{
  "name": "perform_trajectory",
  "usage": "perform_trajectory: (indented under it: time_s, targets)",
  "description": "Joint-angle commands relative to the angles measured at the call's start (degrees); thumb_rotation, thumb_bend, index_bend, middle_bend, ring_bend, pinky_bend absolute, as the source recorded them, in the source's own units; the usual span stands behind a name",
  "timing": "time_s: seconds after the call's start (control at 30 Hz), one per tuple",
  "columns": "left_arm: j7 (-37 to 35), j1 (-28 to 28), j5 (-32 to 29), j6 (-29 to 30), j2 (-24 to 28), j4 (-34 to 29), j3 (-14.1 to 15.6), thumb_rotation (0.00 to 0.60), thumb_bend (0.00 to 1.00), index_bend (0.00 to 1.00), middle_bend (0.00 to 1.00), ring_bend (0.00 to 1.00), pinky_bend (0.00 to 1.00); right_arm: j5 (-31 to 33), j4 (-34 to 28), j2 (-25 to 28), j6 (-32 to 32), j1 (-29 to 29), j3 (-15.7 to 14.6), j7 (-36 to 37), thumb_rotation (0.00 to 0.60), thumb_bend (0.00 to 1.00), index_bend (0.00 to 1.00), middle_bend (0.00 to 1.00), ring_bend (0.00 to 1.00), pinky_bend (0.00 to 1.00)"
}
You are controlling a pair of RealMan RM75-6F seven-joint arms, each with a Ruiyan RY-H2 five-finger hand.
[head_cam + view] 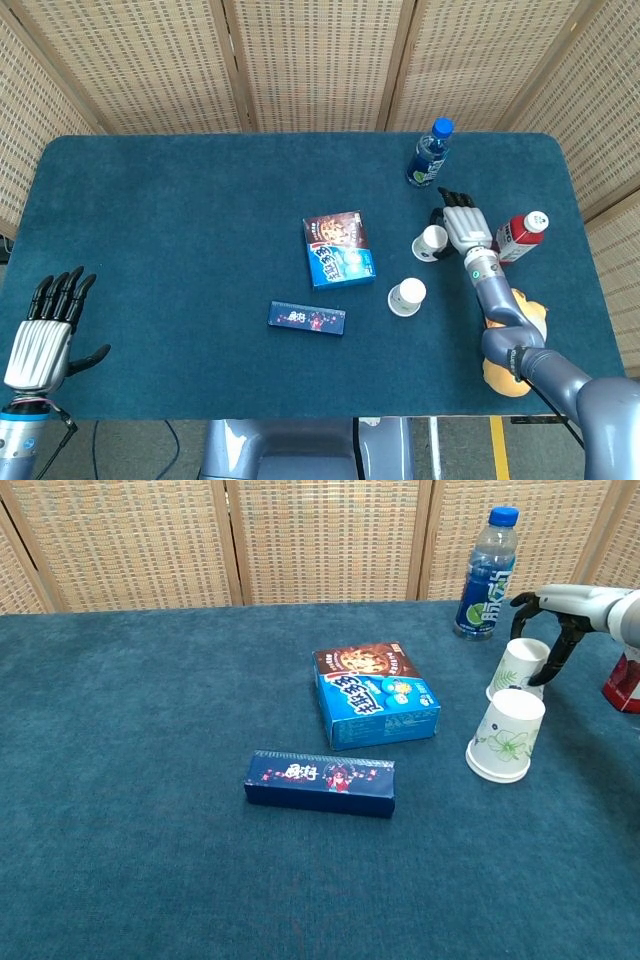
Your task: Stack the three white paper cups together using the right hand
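Observation:
Two white paper cups with a green leaf print stand upside down at the right of the table. The far cup (430,241) (520,668) is just beyond the near cup (407,296) (506,735). My right hand (463,225) (562,608) hovers at the far cup's right side. Its fingers arch over the cup's top and the thumb reaches down beside the cup's lower half, and whether it touches is unclear. It grips nothing. My left hand (45,330) hovers open at the table's front left corner, far from the cups.
A blue-capped water bottle (430,153) (487,575) stands behind the cups. A red bottle (522,235) (628,680) is to their right. A blue snack box (338,250) (378,697) and a dark slim box (307,317) (320,783) lie mid-table. A yellow object (505,375) sits under my right forearm.

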Motion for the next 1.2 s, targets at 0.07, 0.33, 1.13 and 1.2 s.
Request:
perform_trajectory:
  time_s: [0.07,0.33,1.13,1.2]
  targets:
    - [0.05,-0.08,0.03,-0.14,-0.06,0.04,0.06,0.6,0.08,0.0,0.0,0.0,0.0,-0.72,-3.08,2.24,1.86,-0.1,0.98,0.21,0.6,0.16,0.49,0.0,0.0,0.0]
    - [-0.09,-0.09,0.29,-0.47,0.0,0.01,0.47,0.6,0.08,0.0,0.0,0.0,0.0,-0.57,-15.52,10.21,6.77,-1.5,3.12,-2.52,0.6,0.16,0.49,0.0,0.0,0.0]
    - [-1.75,0.38,3.52,0.65,0.78,-0.65,2.13,0.6,0.08,0.0,0.0,0.0,0.0,1.07,-56.07,29.77,20.49,-12.17,-1.59,-16.93,0.6,0.16,0.49,0.0,0.0,0.0]
    - [-2.08,0.51,4.0,1.04,0.99,-0.73,2.26,0.6,0.08,0.0,0.0,0.0,0.0,0.65,-56.64,29.08,21.75,-12.73,-2.33,-17.84,0.6,0.16,0.49,0.0,0.0,0.0]
